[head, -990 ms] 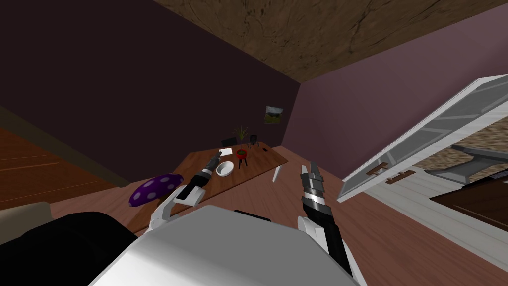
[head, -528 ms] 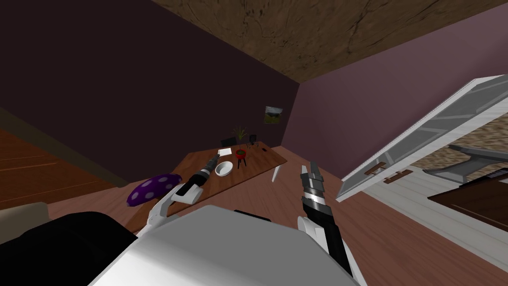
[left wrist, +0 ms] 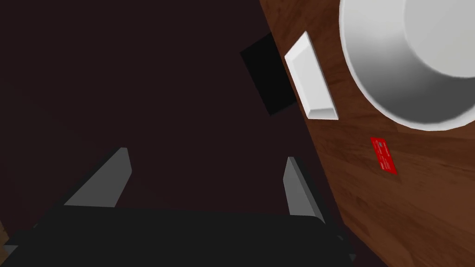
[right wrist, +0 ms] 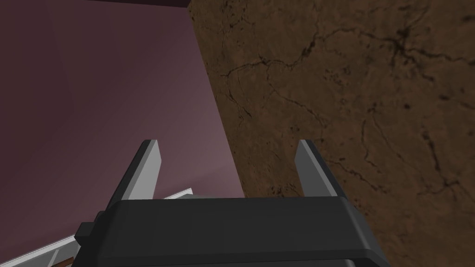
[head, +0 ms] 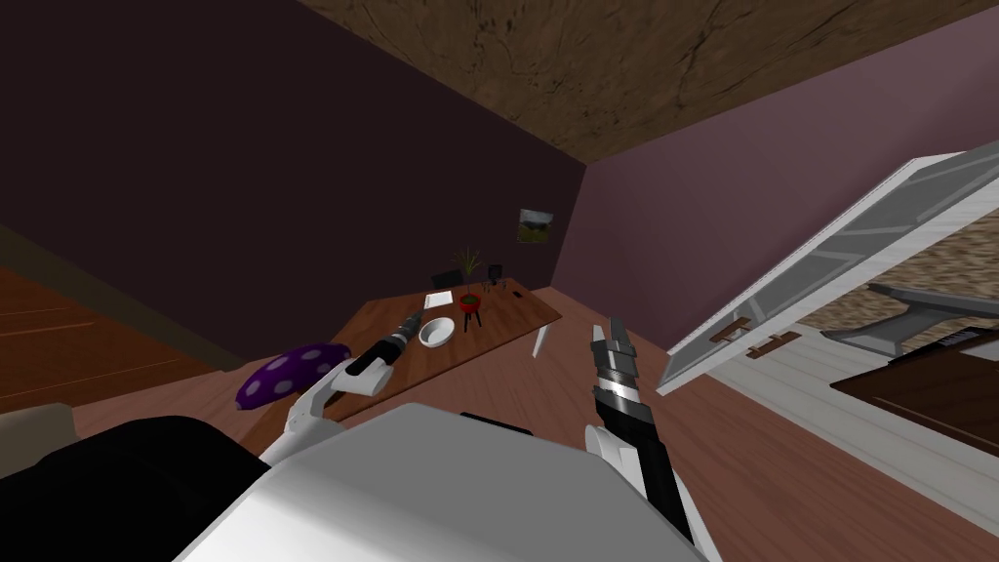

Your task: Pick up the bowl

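Your bowl (head: 437, 333) (left wrist: 417, 60) is white, round and upright, and it sits on the brown wooden table (head: 512, 310) (left wrist: 408, 208) towards its near left part, resting on the bare top. In the left wrist view you can see a small red card (left wrist: 383, 155) lying flat on the wood just beside the bowl's rim. A flat white tray (left wrist: 311, 79) (head: 438, 300) lies close to the table's edge on the bowl's far side. A dark square object (left wrist: 269, 79) sits past that edge, against the dark wall (left wrist: 139, 69). Your left gripper (head: 412, 320) (left wrist: 206, 155) hangs over the table just beside the bowl. Its claw is released, with both fingers spread wide and apart from the rim. The bowl lies off to one side of the fingers rather than between them, and what they frame is the dark wall. Further along the table, beyond the bowl, you have a small red pot (head: 472, 304) on a dark stand, and a spiky green plant (head: 468, 259) near the far end. A purple cushion with pale spots (head: 293, 369) lies to the left of the table, near your left forearm. Your right gripper (head: 605, 334) (right wrist: 227, 141) is held up over the wooden floor, well apart from the table and to its right, and its claw is released too, with the fingers standing wide.
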